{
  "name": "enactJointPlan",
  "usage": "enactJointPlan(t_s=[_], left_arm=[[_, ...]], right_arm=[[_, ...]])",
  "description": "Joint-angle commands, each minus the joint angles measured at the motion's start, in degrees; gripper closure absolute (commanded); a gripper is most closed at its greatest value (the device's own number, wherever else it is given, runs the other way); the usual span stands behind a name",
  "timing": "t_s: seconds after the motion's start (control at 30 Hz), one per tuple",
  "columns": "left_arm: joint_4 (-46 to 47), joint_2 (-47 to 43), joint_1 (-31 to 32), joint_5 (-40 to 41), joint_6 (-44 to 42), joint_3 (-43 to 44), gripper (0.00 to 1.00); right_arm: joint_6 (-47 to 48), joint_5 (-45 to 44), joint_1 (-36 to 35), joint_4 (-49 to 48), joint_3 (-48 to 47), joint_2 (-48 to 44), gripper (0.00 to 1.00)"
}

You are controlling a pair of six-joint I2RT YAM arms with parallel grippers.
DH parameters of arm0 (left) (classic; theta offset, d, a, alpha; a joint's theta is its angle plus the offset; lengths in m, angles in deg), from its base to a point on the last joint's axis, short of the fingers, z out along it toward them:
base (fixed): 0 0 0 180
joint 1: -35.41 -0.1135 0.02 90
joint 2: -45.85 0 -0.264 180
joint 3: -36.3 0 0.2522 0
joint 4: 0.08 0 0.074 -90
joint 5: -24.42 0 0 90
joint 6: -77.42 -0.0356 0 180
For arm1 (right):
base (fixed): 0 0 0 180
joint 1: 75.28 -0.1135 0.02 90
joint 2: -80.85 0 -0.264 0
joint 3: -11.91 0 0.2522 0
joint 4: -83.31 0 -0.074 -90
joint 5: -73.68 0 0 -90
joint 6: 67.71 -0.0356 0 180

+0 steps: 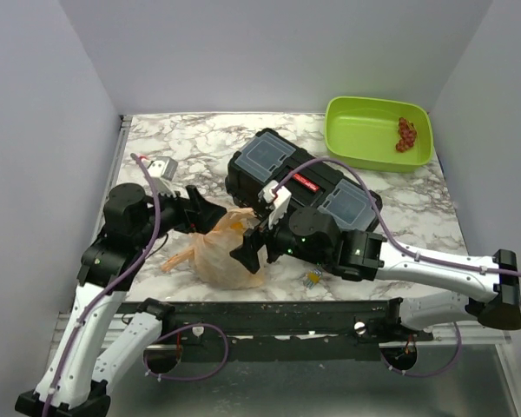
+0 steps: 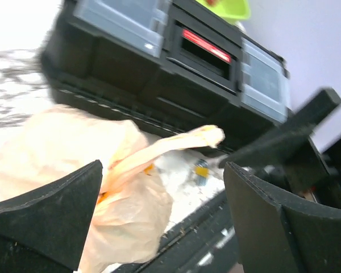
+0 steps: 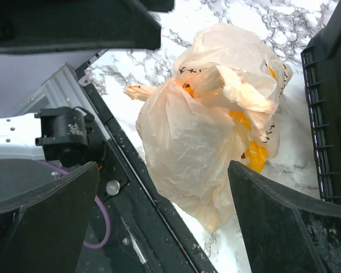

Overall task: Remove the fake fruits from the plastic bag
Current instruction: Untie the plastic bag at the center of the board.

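Note:
The tan plastic bag (image 1: 224, 250) with orange-yellow prints lies crumpled on the marble table near its front edge, in front of the black toolbox (image 1: 297, 178). It also shows in the left wrist view (image 2: 85, 170) and the right wrist view (image 3: 207, 131). Fake red grapes are visible in the green tray. My left gripper (image 1: 210, 211) is open, just left of and above the bag. My right gripper (image 1: 250, 249) is open, at the bag's right side, jaws wide around it without touching. A twisted bag handle (image 2: 176, 142) sticks out toward the toolbox.
A lime-green tray (image 1: 375, 130) at the back right holds a cluster of small red grapes (image 1: 405, 134). A small grey camera (image 1: 162, 165) sits on my left arm. A small yellow-blue item (image 1: 312, 278) lies by the front edge. The black front rail (image 1: 269, 313) runs below the bag.

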Motion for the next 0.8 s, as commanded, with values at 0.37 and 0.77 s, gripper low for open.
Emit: enactJointPlan(t_s=[0.37, 0.77], left_arm=[[-0.59, 0.49, 0.05, 18.92, -0.64, -5.98, 0.34], [0.67, 7.09, -0.04, 8.5, -6.04, -8.79, 0.39]], right_arm=[[-5.48, -20.53, -8.72, -10.93, -2.57, 12.63, 0.17], [-2.14, -16.69, -8.72, -17.43, 1.31, 14.56, 0.2]])
